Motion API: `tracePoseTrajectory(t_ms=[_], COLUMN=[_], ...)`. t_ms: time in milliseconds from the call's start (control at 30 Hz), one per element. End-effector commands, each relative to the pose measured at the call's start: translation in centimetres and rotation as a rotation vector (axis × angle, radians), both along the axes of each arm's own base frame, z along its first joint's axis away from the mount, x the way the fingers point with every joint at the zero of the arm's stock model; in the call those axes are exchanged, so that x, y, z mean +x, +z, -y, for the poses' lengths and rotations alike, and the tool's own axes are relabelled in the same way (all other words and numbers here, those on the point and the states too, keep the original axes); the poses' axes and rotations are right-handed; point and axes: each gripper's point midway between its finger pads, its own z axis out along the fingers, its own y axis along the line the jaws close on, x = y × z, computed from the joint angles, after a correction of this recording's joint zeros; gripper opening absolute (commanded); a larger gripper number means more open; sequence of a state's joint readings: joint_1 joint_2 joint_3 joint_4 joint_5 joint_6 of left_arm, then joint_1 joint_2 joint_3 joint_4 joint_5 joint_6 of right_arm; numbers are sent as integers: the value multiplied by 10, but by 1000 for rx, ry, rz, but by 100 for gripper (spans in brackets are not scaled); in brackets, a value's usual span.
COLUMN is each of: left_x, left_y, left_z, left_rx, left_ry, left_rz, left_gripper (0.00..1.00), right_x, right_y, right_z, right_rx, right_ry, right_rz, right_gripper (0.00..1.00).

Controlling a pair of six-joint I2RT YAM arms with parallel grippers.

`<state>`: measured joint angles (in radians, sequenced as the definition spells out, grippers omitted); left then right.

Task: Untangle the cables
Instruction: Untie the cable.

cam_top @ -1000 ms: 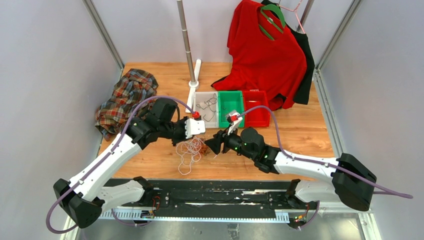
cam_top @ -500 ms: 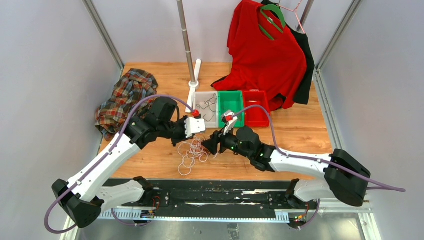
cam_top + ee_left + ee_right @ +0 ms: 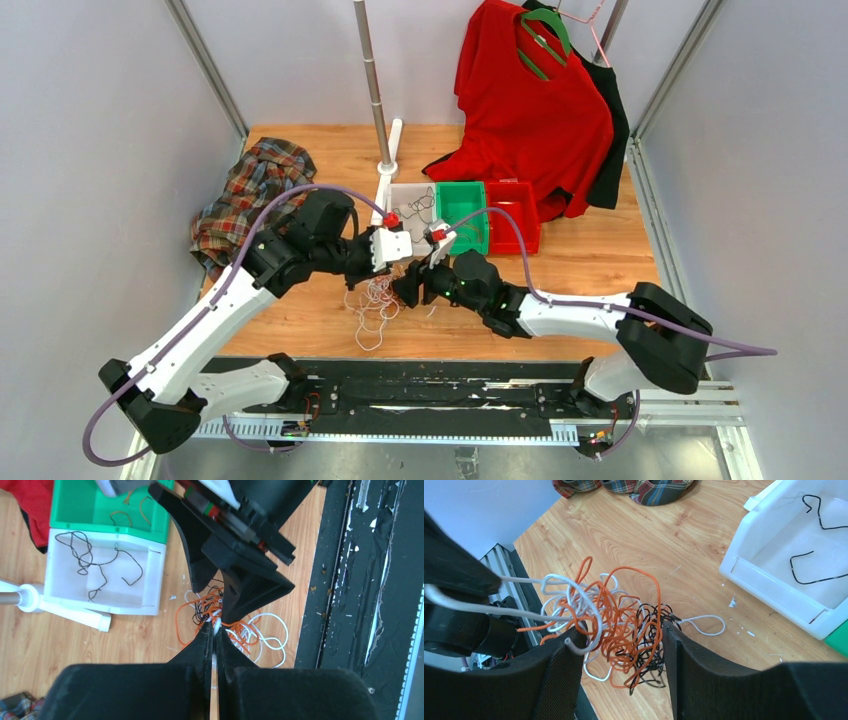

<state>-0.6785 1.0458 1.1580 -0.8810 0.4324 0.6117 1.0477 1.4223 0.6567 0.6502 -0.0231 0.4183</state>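
A tangle of white, orange and black cables [image 3: 376, 303] hangs from the left gripper above the wooden table. My left gripper [image 3: 216, 629] is shut on a white cable strand at the tangle's edge; in the top view it [image 3: 375, 280] sits over the bunch. My right gripper [image 3: 621, 647] is open, its two fingers standing either side of the orange and black loops [image 3: 624, 615]. A white strand lies over its left finger [image 3: 566, 652]. In the top view it [image 3: 404, 290] is at the tangle's right side, close to the left gripper.
A white bin [image 3: 410, 187] holding black cable, a green bin [image 3: 460, 185] and a red bin [image 3: 513, 243] stand in a row behind the grippers. A plaid shirt [image 3: 250, 195] lies far left. A red shirt [image 3: 530, 100] hangs at the back right. A metal pole [image 3: 372, 80] stands behind the bins.
My right arm has moved left, bringing its open gripper over the tangle. The left gripper has stayed shut on the white strand and shifted only slightly.
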Motion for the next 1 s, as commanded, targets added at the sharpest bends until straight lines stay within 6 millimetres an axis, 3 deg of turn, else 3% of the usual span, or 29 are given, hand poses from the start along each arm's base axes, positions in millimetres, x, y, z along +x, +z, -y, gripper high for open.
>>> tracePoseTrajectory(t_ms=[0, 167, 300, 433, 667, 867, 967], left_x=[-4, -13, -20, -27, -39, -36, -27], left_y=[25, 45, 69, 104, 170, 190, 202], left_z=[7, 10, 11, 10, -4, -14, -23], left_rx=[-51, -91, -139, -195, -287, -289, -270], left_ry=[-13, -48, -62, -73, -67, -43, -14], left_rz=[13, 13, 32, 67, 198, 298, 383], left_gripper=[1, 0, 0, 1, 0, 0, 0], right_x=[11, 19, 26, 33, 36, 32, 30], right_y=[16, 10, -4, -36, -82, -92, -96], right_z=[-14, -16, -5, 18, 61, 88, 104], right_rx=[42, 47, 15, -62, -160, -204, -249], right_ry=[-46, -91, -159, -243, -355, -394, -432], right_rz=[54, 49, 43, 37, 3, -3, -2], right_gripper=[56, 53, 49, 46, 31, 15, 12])
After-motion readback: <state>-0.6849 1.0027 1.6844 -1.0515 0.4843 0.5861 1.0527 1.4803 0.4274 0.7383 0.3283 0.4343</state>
